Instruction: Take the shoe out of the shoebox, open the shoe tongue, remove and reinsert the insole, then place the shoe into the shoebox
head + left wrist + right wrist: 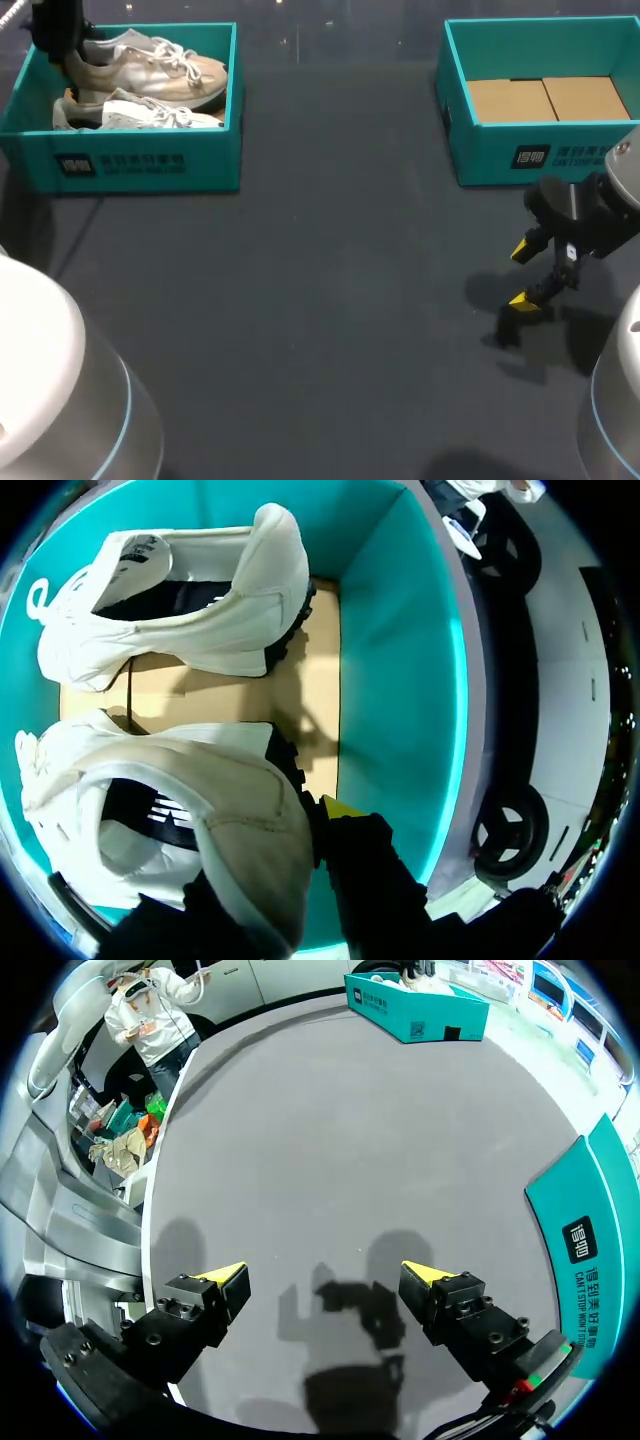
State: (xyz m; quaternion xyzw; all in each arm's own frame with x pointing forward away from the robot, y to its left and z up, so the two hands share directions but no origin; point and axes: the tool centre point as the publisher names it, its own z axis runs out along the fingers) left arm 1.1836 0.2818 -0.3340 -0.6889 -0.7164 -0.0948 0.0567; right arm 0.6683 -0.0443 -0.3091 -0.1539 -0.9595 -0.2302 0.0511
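Two pale lace-up shoes lie in the teal shoebox [150, 160] at the back left. My left gripper [60, 45] is down in that box, shut on the heel of the beige shoe [150, 70], which lies behind the whiter shoe [150, 115]. In the left wrist view the left gripper [300, 830] clamps the heel collar of the near shoe [200, 800]. One yellow fingertip [340, 807] shows outside the heel, and the other finger is hidden inside. The second shoe [180, 610] lies ahead of it. My right gripper [524, 275] hangs open over bare table at the right.
A second teal box [540, 155] stands at the back right, holding only a cardboard floor. In the right wrist view its wall [590, 1250] is close beside my open right gripper [325, 1280]. Dark table stretches between the two boxes.
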